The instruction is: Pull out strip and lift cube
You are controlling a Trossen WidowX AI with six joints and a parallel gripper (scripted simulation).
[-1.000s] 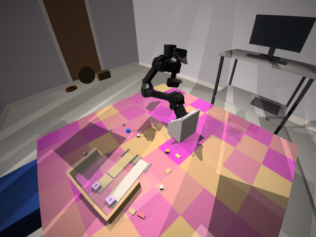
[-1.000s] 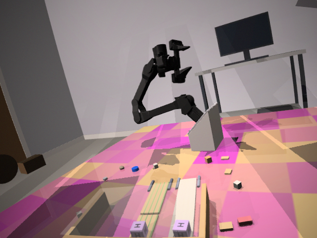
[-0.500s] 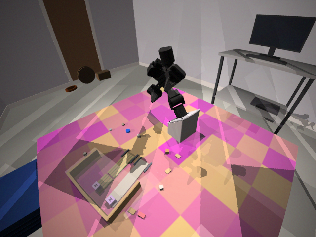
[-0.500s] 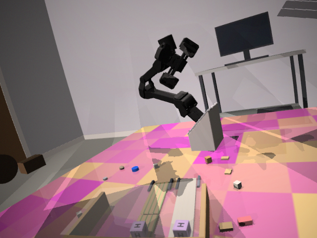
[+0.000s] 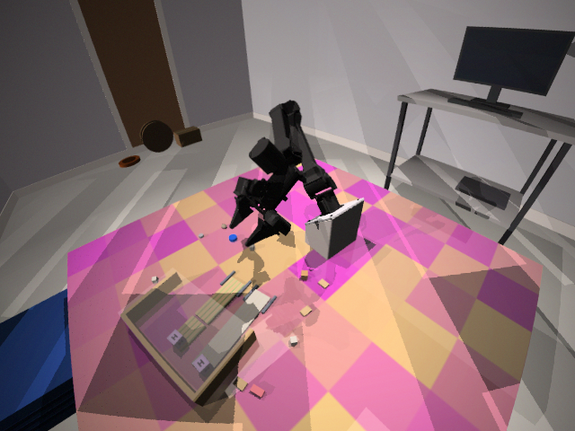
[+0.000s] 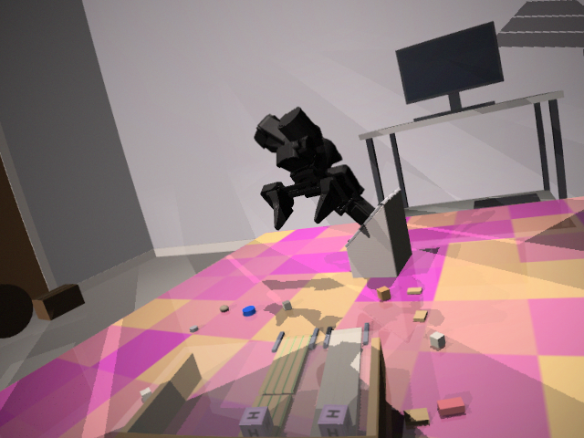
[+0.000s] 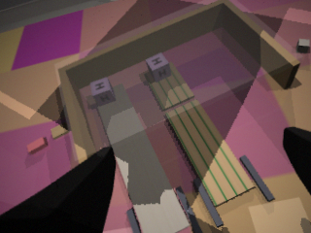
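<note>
Top view. The black gripper hangs over the table's back-left edge region, its jaws apart with nothing between them. The wooden three-sided frame lies toward the left edge, well apart from the table's back corner. The wedge-shaped pedestal stands nearer that corner.

Exterior view. The gripper points downward, above and beyond the strips. The grey strip runs unbroken toward the table's back edge from the closed end of the frame, where its H-marked cube lies. Beside it, the green-lined strip has a crosswise break; a second H cube lies at its corresponding end.

Wrist view. The parted fingers flank the scene, touching neither strip. Both cubes lie within the frame, away from the open side. In this dim view, a transparent cover appears to span part of the frame. Beyond the green-lined strip, the frame's side wall leads toward the table's left edge.
</note>
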